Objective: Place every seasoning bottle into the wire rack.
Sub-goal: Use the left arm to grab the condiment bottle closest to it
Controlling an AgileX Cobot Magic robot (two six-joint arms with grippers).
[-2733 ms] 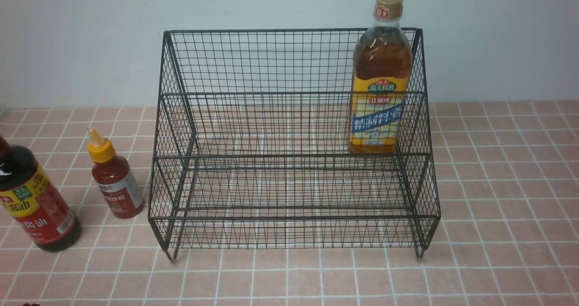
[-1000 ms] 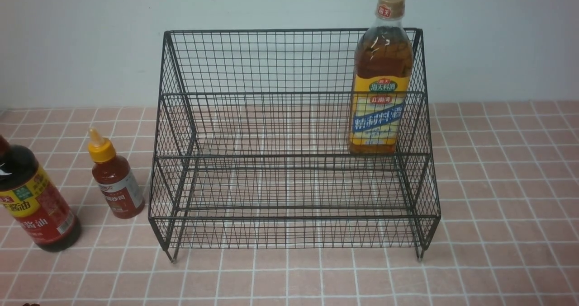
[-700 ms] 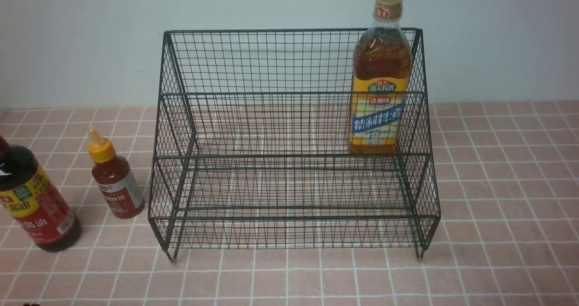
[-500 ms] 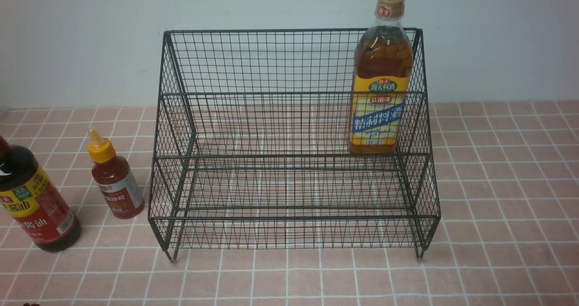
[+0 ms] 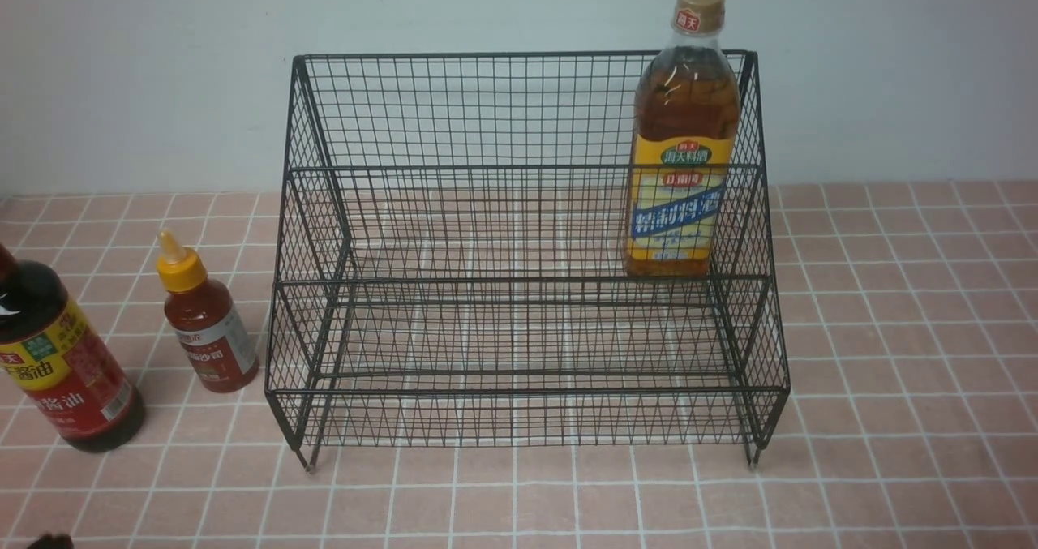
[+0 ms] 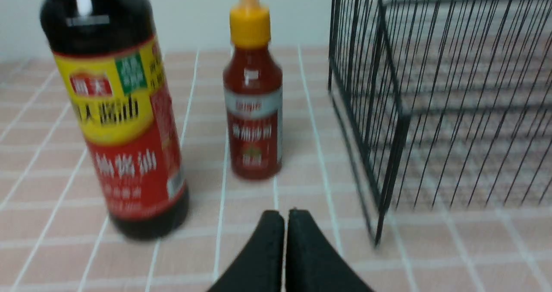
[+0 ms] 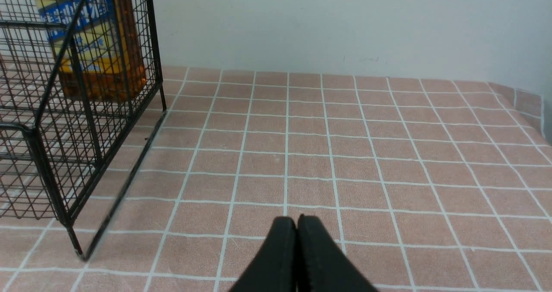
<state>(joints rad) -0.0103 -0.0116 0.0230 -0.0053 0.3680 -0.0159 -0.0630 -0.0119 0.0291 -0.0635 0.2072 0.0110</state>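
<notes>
While the pink-tiled table is carrying everything, the wire rack is standing at its middle, by the wall. The tall amber bottle is standing upright at the right end of the rack's upper tier, its tan cap rising above the back panel. The dark soy-sauce bottle and the small red bottle are standing on the table left of the rack, outside it, the red one nearer the rack. The left jaws are pressing together, clenched on nothing, and pointing toward the red bottle, which is standing near ahead of them, untouched. The right jaws are likewise clenched and empty over the table, well apart from the rack's right side and the amber bottle behind its mesh.
</notes>
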